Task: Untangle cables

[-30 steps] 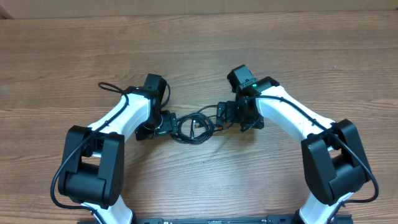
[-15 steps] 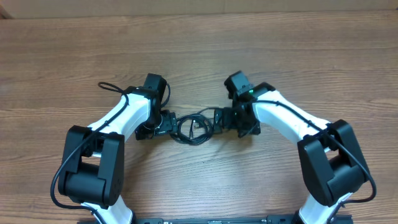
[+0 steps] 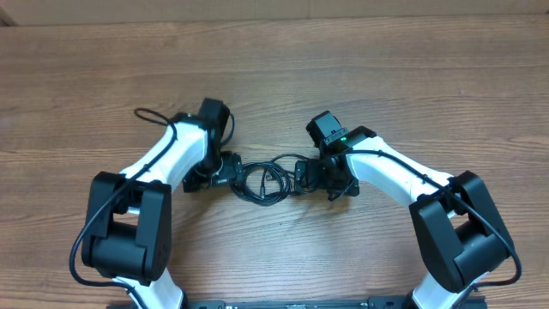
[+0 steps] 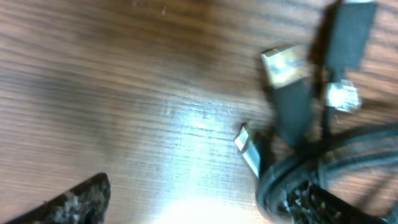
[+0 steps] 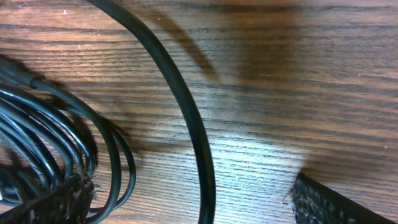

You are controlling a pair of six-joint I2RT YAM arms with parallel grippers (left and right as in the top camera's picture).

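The cables [image 3: 262, 181] are thin black cords coiled in a small bundle on the wooden table between my two grippers. In the left wrist view the coil [image 4: 323, 162] lies by my right fingertip, with silver-tipped plugs [image 4: 285, 63] pointing away. My left gripper [image 3: 226, 171] [image 4: 196, 202] is open, low over the table at the bundle's left edge. My right gripper [image 3: 303, 175] [image 5: 196, 202] is open at the bundle's right edge. One cable strand [image 5: 198, 149] runs between its fingers, and several coiled strands [image 5: 68, 134] lie against its left finger.
The table [image 3: 274, 69] is bare brown wood. A thicker black wire [image 3: 147, 118] loops out from the left arm at the upper left. Both arm bases stand at the front edge.
My right gripper has moved toward the front, closing in on the bundle's right side. The left arm has hardly moved. The bundle has shifted slightly left.
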